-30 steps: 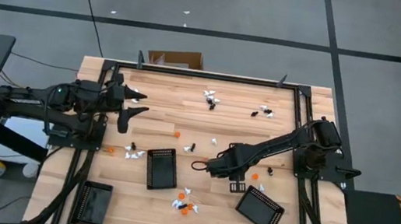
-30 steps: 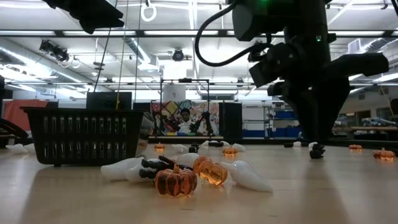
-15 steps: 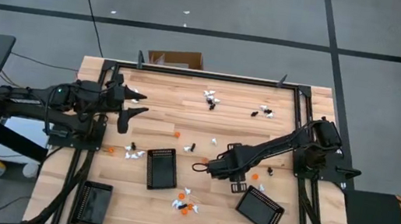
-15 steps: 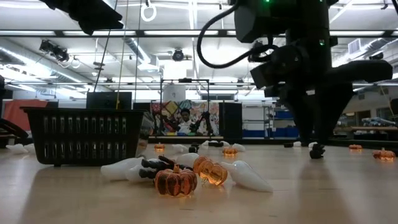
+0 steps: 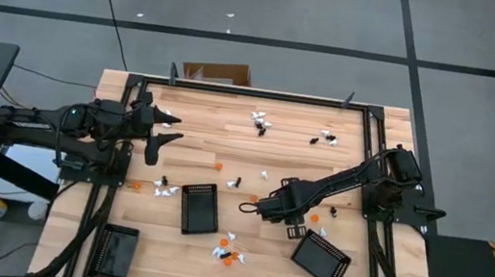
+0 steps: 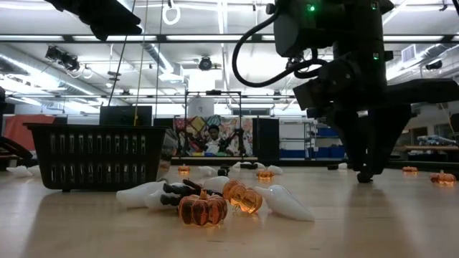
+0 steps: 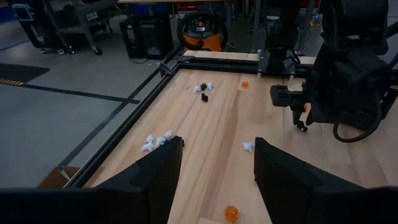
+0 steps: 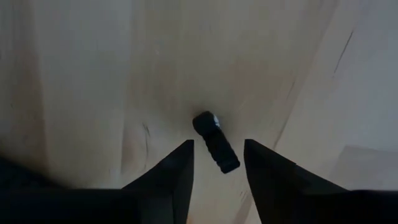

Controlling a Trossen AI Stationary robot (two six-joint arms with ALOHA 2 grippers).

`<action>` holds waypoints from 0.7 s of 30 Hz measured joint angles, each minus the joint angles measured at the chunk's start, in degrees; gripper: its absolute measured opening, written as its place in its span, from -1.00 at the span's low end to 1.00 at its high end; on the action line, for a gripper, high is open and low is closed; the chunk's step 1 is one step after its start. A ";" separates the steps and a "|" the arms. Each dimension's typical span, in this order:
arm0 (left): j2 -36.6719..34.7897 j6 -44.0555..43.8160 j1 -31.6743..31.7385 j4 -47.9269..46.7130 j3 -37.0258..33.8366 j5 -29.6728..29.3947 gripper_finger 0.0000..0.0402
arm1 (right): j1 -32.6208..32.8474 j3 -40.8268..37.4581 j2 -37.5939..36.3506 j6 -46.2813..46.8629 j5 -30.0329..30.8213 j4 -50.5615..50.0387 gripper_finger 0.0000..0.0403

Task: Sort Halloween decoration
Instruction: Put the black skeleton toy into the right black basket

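Note:
The Halloween decoration lies scattered on the wooden table: orange, white and black pieces in clusters (image 5: 230, 251), (image 5: 260, 121), (image 5: 327, 137), (image 5: 163, 187). One small black piece (image 8: 214, 142) lies flat on the wood near the table's middle. My right gripper (image 5: 292, 211) points straight down over it. Its open fingers (image 8: 180, 171) stand on either side of the piece's near end, and the wrist view shows a gap on both sides. The low view shows the same piece (image 6: 366, 175) at the fingertips. My left gripper (image 7: 217, 168) hovers open and empty above the table's left side (image 5: 165, 137).
Three black trays stand on the table: one left of my right gripper (image 5: 200, 209), one near the front right (image 5: 321, 260), one at the front left corner (image 5: 115, 251). Pumpkins (image 6: 203, 208) and white pieces (image 6: 287, 204) lie close to the low camera, beside a tray wall (image 6: 95, 156).
My right gripper has rolled a little about its downward line while staying over the small black piece. The piece lies where it lay.

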 joint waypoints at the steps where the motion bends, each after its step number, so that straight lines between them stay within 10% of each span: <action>1: 0.00 0.00 0.00 0.00 0.00 0.00 0.04 | 0.00 0.00 0.00 -0.11 0.17 0.08 -0.33; 21: 0.00 0.12 0.00 0.07 -0.02 0.01 0.04 | 0.00 -0.82 -0.37 1.44 0.50 -0.43 -0.86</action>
